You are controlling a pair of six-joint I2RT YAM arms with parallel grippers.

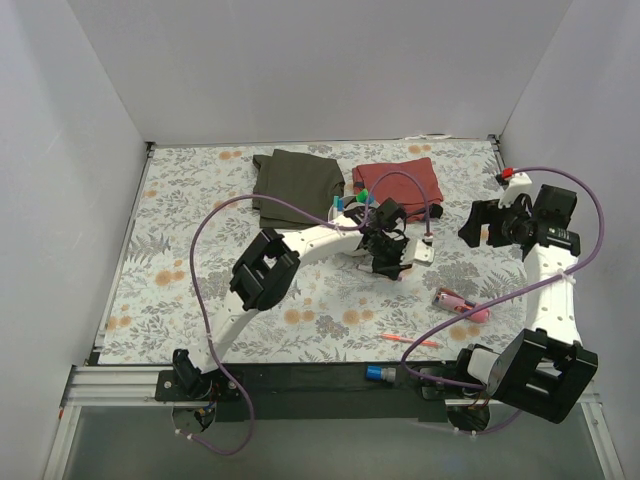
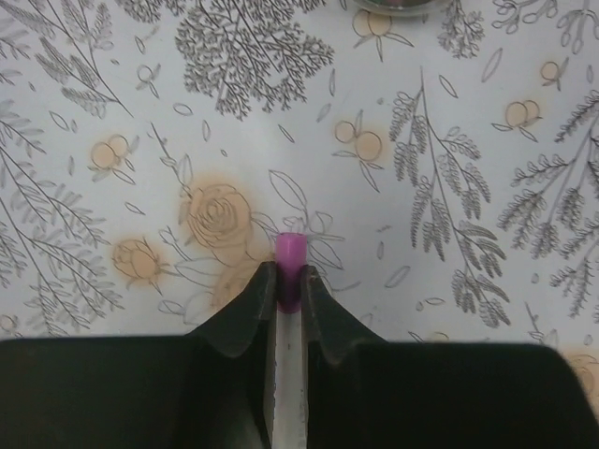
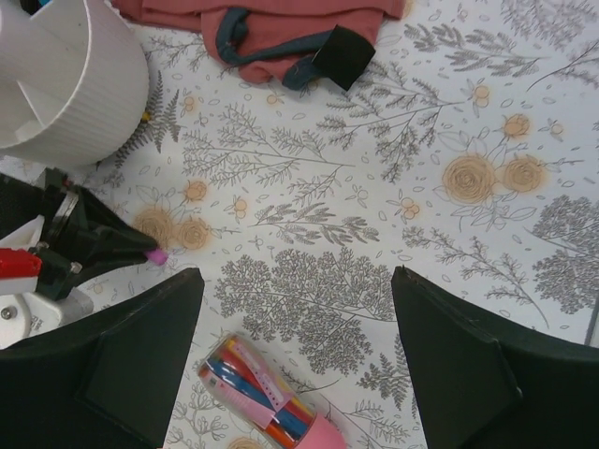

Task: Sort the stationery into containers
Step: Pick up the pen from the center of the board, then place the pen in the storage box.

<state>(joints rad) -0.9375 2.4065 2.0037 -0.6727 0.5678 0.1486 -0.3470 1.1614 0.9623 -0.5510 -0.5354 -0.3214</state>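
My left gripper (image 1: 388, 265) is shut on a thin white pen with a purple cap (image 2: 291, 251) and holds it nearly flat just above the floral table. It also shows in the right wrist view (image 3: 89, 245). The white divided bowl (image 3: 70, 103) stands just beyond it; in the top view my left arm hides most of the bowl. Green (image 1: 341, 201) and blue (image 1: 356, 197) marker caps stick up there. My right gripper (image 3: 296, 273) is open and empty, above the table. A fat pink tube (image 3: 276, 407) of pens lies below it. It also shows in the top view (image 1: 460, 303).
A thin pink-orange pen (image 1: 410, 341) lies near the table's front edge. A blue-capped marker (image 1: 378, 373) lies on the black rail. A folded olive cloth (image 1: 295, 180) and a red cloth (image 1: 398, 180) lie at the back. White walls enclose the table.
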